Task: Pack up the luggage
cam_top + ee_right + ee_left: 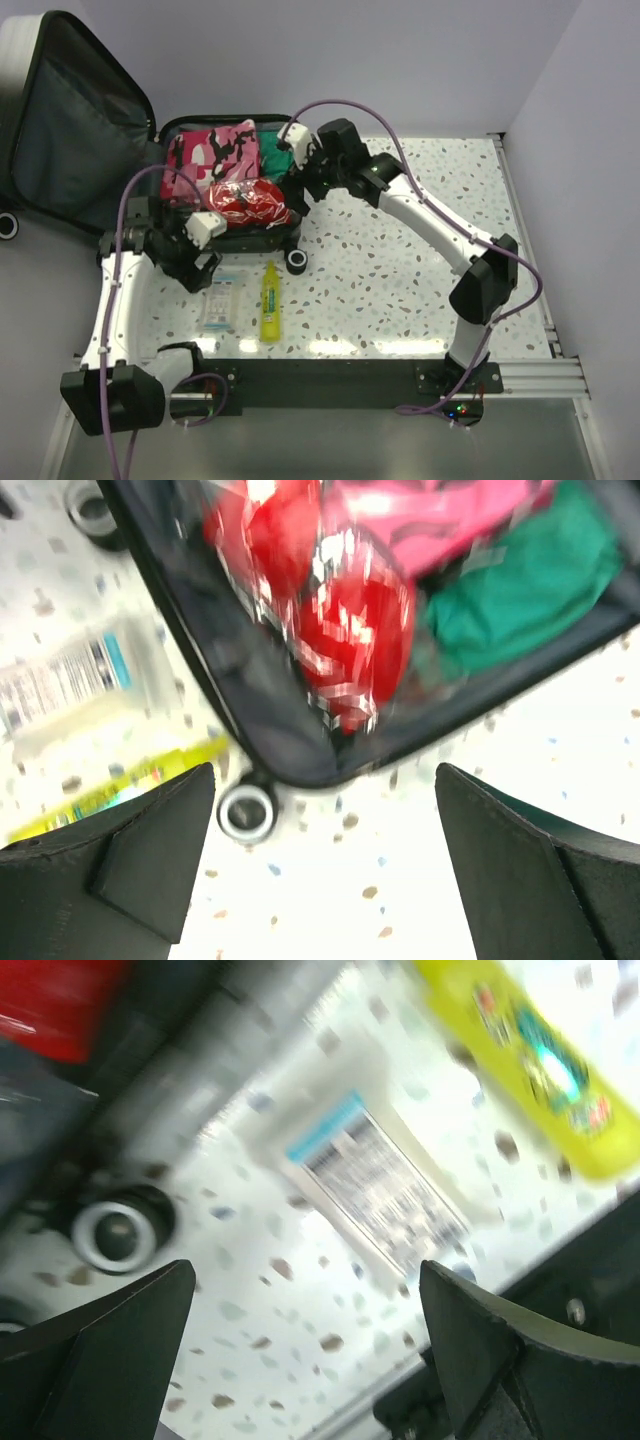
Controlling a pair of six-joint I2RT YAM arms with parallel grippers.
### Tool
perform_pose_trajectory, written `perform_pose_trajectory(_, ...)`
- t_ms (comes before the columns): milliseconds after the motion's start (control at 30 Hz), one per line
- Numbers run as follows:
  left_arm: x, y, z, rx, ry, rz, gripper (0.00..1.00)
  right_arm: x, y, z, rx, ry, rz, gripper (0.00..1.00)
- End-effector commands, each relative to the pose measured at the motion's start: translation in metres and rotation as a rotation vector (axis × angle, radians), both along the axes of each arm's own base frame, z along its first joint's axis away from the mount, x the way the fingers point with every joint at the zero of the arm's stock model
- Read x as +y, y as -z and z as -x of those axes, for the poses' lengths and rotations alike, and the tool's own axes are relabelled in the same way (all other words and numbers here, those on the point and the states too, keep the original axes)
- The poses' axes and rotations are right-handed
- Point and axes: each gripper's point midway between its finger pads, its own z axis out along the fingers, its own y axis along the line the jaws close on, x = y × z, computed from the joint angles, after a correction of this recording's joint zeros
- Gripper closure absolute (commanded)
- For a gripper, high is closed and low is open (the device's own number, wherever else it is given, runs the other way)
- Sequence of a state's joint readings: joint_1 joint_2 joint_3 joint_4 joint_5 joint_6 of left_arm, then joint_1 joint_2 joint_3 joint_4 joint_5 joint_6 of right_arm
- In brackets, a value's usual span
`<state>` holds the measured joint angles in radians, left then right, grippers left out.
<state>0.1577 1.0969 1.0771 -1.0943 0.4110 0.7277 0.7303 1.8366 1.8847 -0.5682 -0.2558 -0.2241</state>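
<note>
Left hand (305,1290): open, empty, beside suitcase (245,238); you should centre it over the packet (380,1185). Right hand (325,780): open, empty, above suitcase.

A white stone-look tabletop flecked with grey and brown (380,290) shows bright glare along its near edge. A plain pale grey back wall (350,50) rises behind it and a matching side wall (590,150) stands on the right. A silver slotted metal rail (540,375) borders the near right corner.

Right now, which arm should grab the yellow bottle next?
Probably the left. Its open tool hovers right beside the yellow bottle and the clear packet on the table. The right tool, also open, is farther off, over the luggage.
</note>
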Motion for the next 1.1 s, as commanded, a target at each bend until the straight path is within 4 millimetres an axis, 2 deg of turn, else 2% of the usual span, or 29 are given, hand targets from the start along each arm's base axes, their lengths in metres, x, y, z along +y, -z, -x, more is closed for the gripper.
perform_pose_trajectory(0, 0.002, 0.029, 0.052, 0.124, 0.194, -0.126, 0.00, -0.032, 0.045, 0.017, 0.131, 0.017, 0.115, 0.06)
perform_pose_trajectory(67, -0.020, 0.036, 0.058, 0.072, 0.332, -0.104, 0.00, -0.045, 0.050, 0.027, 0.146, 0.025, 0.130, 0.06)
perform_pose_trajectory(100, -0.033, 0.032, 0.057, 0.008, 0.405, -0.098, 0.00, -0.054, 0.071, 0.036, 0.187, 0.030, 0.161, 0.06)
perform_pose_trajectory(133, -0.044, 0.037, 0.058, -0.025, 0.474, -0.080, 0.00, -0.058, 0.069, 0.041, 0.191, 0.026, 0.153, 0.06)
perform_pose_trajectory(167, -0.052, 0.035, 0.048, -0.087, 0.525, -0.085, 0.00, -0.068, 0.082, 0.044, 0.222, 0.040, 0.173, 0.06)
perform_pose_trajectory(233, -0.076, 0.039, 0.051, -0.138, 0.785, -0.072, 0.00, -0.084, 0.089, 0.042, 0.264, 0.080, 0.180, 0.06)
perform_pose_trajectory(267, -0.083, 0.040, 0.050, -0.155, 0.859, -0.067, 0.00, -0.090, 0.093, 0.039, 0.279, 0.097, 0.186, 0.06)
perform_pose_trajectory(333, -0.102, 0.044, 0.044, -0.211, 1.049, -0.061, 0.00, -0.101, 0.095, 0.034, 0.297, 0.132, 0.185, 0.06)
perform_pose_trajectory(367, -0.116, 0.046, 0.036, -0.247, 1.132, -0.070, 0.00, -0.113, 0.093, 0.026, 0.298, 0.166, 0.181, 0.06)
perform_pose_trajectory(400, -0.122, 0.043, 0.032, -0.297, 1.191, -0.094, 0.00, -0.119, 0.092, 0.024, 0.301, 0.182, 0.181, 0.06)
perform_pose_trajectory(467, -0.134, 0.051, 0.019, -0.369, 1.341, -0.170, 0.00, -0.134, 0.088, 0.019, 0.303, 0.213, 0.180, 0.06)
perform_pose_trajectory(600, -0.168, 0.069, 0.017, -0.437, 1.595, -0.236, 0.00, -0.156, 0.081, 0.020, 0.281, 0.233, 0.199, 0.06)
perform_pose_trajectory(733, -0.187, 0.086, 0.024, -0.418, 1.760, -0.256, 0.00, -0.170, 0.077, 0.024, 0.276, 0.254, 0.200, 0.06)
perform_pose_trajectory(900, -0.183, 0.113, 0.029, -0.321, 1.887, -0.291, 0.01, -0.185, 0.074, 0.029, 0.277, 0.276, 0.199, 0.06)
perform_pose_trajectory(1067, -0.183, 0.127, 0.028, -0.270, 1.940, -0.303, 0.06, -0.193, 0.075, 0.031, 0.279, 0.295, 0.197, 0.06)
